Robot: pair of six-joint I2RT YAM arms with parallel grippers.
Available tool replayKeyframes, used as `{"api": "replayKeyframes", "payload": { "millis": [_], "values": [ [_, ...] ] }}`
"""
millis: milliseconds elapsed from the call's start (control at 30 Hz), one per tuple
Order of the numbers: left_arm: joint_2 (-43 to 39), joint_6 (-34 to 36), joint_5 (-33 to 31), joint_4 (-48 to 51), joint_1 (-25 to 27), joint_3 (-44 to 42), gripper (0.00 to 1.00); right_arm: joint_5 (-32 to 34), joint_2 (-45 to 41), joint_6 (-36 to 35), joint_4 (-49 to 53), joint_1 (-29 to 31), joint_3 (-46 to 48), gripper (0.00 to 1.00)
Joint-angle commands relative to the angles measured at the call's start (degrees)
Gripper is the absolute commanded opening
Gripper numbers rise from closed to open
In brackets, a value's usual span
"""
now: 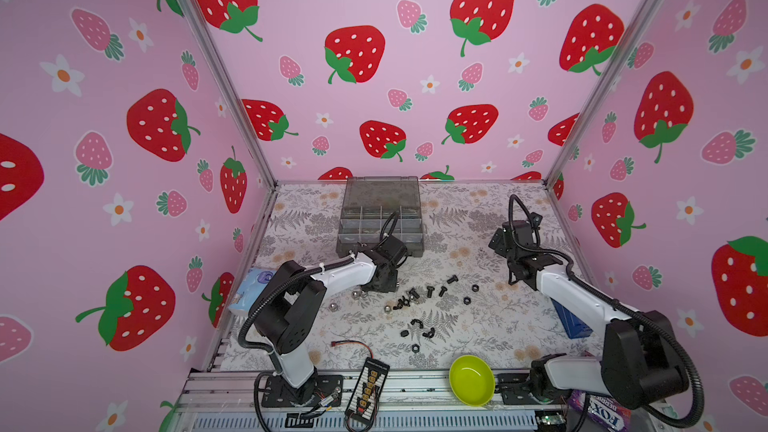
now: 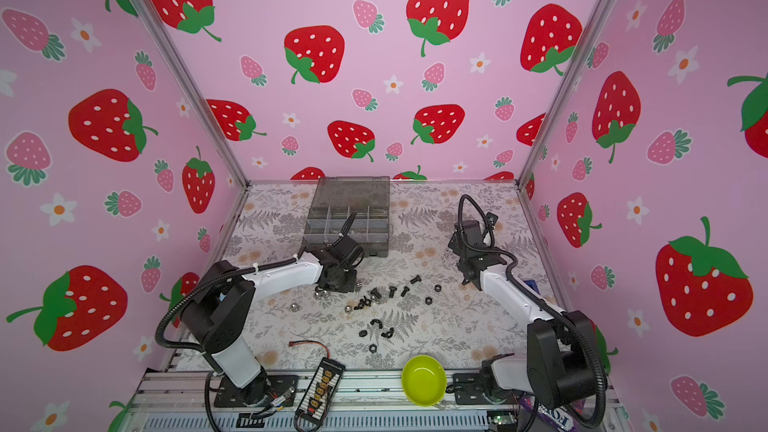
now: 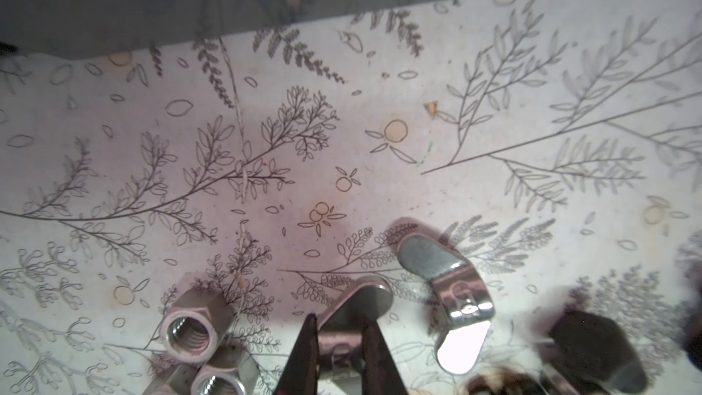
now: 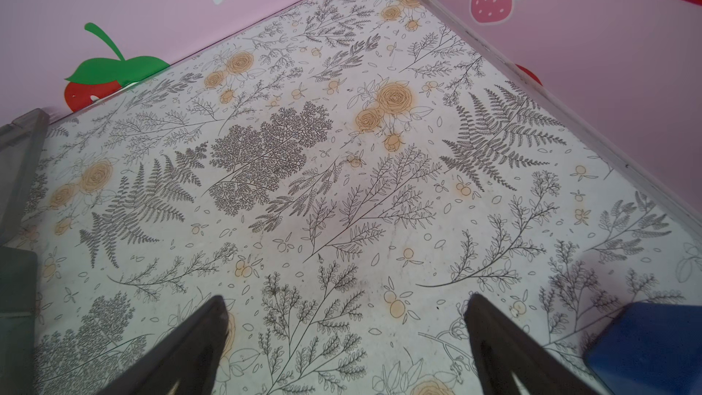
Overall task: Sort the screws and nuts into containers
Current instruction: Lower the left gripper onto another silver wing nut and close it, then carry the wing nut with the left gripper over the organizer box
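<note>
Pinching a silver wing nut (image 3: 361, 298) between its dark fingers (image 3: 304, 366), the left tool (image 3: 341, 322) stands narrowed onto it just over the bench (image 3: 342, 127); whether the nut touches the surface I cannot tell. A second silver wing nut (image 3: 444, 279) lies just beside it, two silver threaded nuts (image 3: 192, 330) on the other side, and a black wing nut (image 3: 592, 351) farther out. In both top views this tool sits at nine o'clock of the loose black screws (image 1: 430, 292) near bench centre, with black hex nuts (image 1: 475, 287) at three o'clock of them. The organizer box (image 1: 380, 218) lies open at twelve o'clock, lid back. The right tool (image 4: 345, 307) is spread wide, holding nothing, over the bench at two o'clock.
</note>
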State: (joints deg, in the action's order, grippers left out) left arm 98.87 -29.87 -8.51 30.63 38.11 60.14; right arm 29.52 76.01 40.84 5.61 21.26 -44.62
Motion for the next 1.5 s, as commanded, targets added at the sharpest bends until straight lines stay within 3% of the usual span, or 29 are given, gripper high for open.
{"api": "replayKeyframes", "payload": {
  "millis": [0,400,967,1267,1467],
  "values": [
    [-2.7,-0.9,-1.5,1.8,-0.3,0.4,0.0,1.0,-0.9,0.3,0.8,0.2,0.7,1.0],
    [-5.0,4.5,-5.3,2.3,-4.3,7.0,0.0,1.3,-2.5,-0.4,1.2,0.2,0.8,1.0],
    [0.0,36.3,-9.7,-5.3,-13.2,17.0,0.0,1.0,-3.0,0.0,1.3,0.2,0.3,1.0],
    [3.5,45.4,-7.4,-6.8,-15.2,18.3,0.0,1.3,-3.3,0.0,1.9,0.2,-0.1,1.0],
    [5.3,46.6,-6.5,-6.3,-15.3,18.2,0.0,1.4,-3.4,0.0,2.1,0.2,-0.2,1.0]
  ]
}}
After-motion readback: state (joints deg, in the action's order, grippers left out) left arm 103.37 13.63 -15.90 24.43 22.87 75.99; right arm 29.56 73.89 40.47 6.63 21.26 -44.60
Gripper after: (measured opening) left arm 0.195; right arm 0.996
